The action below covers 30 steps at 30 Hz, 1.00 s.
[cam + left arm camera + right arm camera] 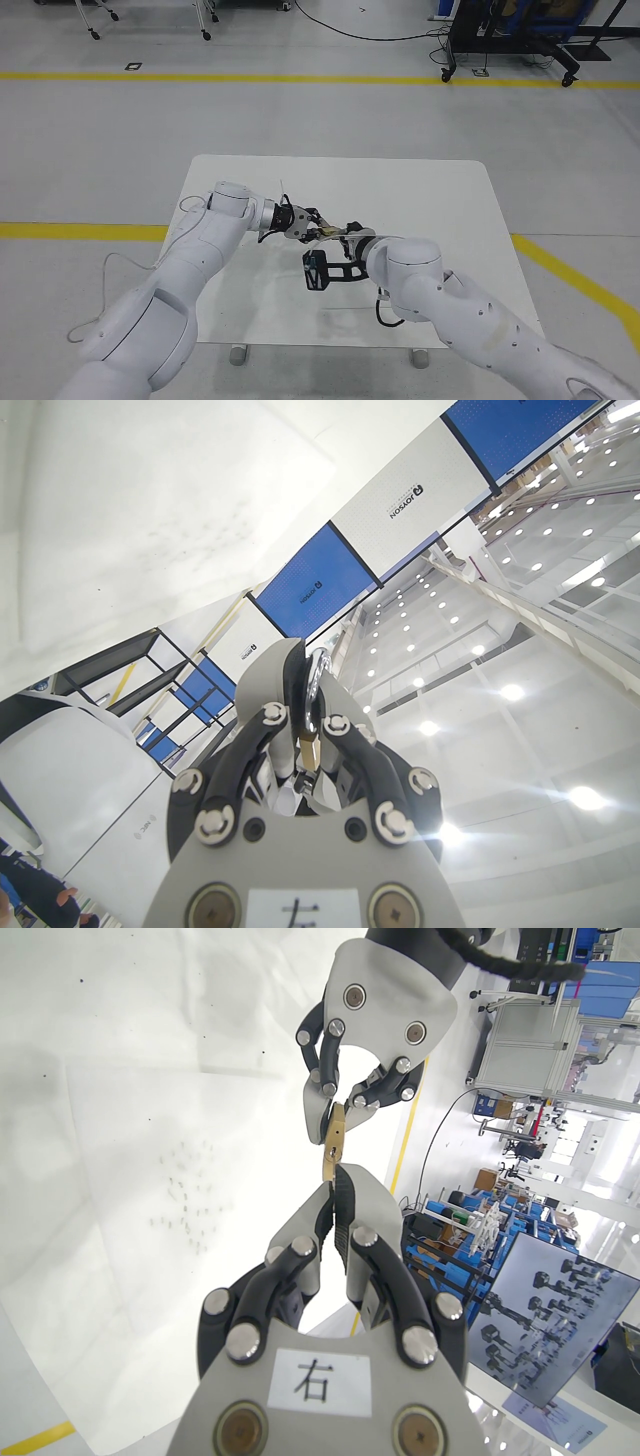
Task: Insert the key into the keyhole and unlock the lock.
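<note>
With lock [334,1140] in left claw [331,1128], right claw [334,1180] holds key [333,1158] against it.

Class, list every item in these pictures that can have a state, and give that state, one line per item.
brass padlock: gripped, held up above the table.
left end effector: shut on the brass padlock.
right end effector: shut, tips at the keyhole.
shackle: inside the left end effector; locked or open, cannot tell.
</note>
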Available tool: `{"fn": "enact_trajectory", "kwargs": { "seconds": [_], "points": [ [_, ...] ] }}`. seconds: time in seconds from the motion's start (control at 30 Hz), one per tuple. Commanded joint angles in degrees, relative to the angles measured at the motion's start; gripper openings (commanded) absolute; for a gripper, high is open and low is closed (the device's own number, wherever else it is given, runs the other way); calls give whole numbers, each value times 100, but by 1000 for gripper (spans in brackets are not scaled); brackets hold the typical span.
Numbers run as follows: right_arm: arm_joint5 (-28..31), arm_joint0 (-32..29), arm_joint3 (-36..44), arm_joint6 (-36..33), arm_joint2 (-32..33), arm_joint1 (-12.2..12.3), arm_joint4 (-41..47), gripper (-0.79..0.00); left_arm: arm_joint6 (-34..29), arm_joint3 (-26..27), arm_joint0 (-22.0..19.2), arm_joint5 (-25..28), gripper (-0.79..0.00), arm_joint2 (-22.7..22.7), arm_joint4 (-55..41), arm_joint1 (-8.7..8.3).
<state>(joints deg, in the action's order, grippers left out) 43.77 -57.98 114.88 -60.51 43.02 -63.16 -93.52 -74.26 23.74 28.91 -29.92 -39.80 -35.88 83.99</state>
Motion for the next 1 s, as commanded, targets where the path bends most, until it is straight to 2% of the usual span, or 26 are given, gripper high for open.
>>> {"fn": "enact_trajectory", "kwargs": {
  "seconds": [0.0, 0.57, 0.97],
  "points": [
    [-25, 43, -23, -25, -38, 3, 42, -785, -12, -9, 1, 3, -785, -7, 8, 3],
    [-342, 420, -116, -342, -400, 64, 413, -785, 327, -22, 18, 203, -785, -151, 24, 21],
    [-447, 570, -214, -447, -518, 57, 589, -785, 344, 12, 41, 221, -785, -222, 90, 21]
  ]
}}
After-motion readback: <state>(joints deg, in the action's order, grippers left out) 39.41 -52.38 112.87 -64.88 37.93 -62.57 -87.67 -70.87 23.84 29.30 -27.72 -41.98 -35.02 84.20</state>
